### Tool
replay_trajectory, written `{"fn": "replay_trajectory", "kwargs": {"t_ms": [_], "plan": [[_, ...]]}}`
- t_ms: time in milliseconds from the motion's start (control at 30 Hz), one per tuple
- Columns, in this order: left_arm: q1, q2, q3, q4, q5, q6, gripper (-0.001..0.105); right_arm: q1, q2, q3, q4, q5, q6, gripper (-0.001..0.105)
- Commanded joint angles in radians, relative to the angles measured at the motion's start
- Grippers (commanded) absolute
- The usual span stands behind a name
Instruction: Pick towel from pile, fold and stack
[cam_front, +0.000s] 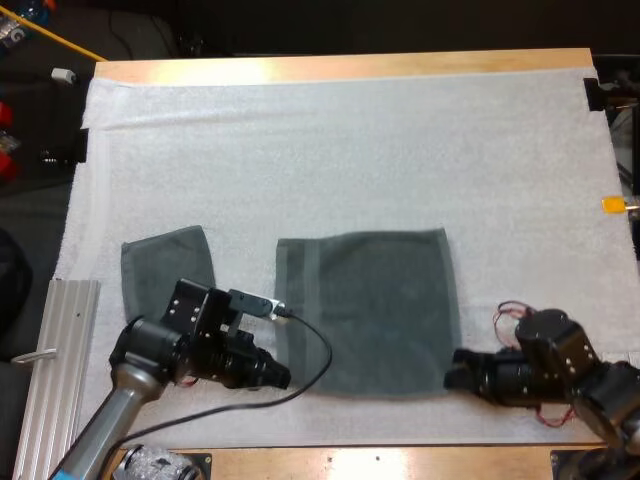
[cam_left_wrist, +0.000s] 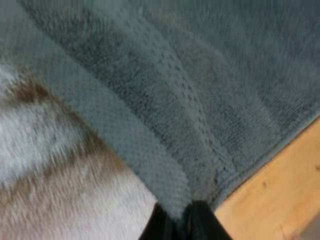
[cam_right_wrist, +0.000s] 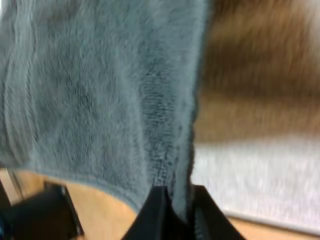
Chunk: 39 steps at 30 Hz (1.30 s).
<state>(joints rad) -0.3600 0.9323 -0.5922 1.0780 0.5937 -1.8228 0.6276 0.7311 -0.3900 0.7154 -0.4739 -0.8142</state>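
High view: my left gripper (cam_front: 283, 378) is closed on the towel's (cam_front: 365, 310) near left corner, my right gripper (cam_front: 455, 375) on its near right corner. The towel lies flat, its far edge straight ahead.

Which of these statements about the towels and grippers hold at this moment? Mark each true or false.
1. The left gripper and the right gripper each pinch a near corner of the spread towel. True.
2. The spread towel is crumpled into a heap. False: it lies opened out on the mat.
3. The folded towel lies apart from the spread towel, with a strip of mat between them. True.
4. The folded towel lies on the right arm's side of the spread towel. False: it lies on the left arm's side.
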Motion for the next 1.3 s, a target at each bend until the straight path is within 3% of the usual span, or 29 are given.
{"fn": "replay_trajectory", "kwargs": {"t_ms": [0,200,633,800,1267], "plan": [[-0.004,-0.021,-0.007,0.036,0.010,0.017,0.000,0.026,-0.018,-0.012,0.021,0.015,0.014,0.000],[-0.002,-0.025,-0.007,0.020,0.010,0.025,0.000,0.094,-0.038,-0.012,-0.050,0.091,0.113,0.000],[-0.001,0.239,-0.007,-0.318,0.117,-0.220,0.000,0.089,0.183,-0.012,-0.407,0.247,0.263,0.000],[0.004,0.329,-0.007,-0.434,0.124,-0.294,0.000,0.033,0.274,-0.012,-0.510,0.246,0.323,0.000],[0.272,0.415,-0.007,-0.684,0.284,-0.419,0.000,-0.165,0.364,-0.012,-0.672,0.250,0.349,0.000]]}}
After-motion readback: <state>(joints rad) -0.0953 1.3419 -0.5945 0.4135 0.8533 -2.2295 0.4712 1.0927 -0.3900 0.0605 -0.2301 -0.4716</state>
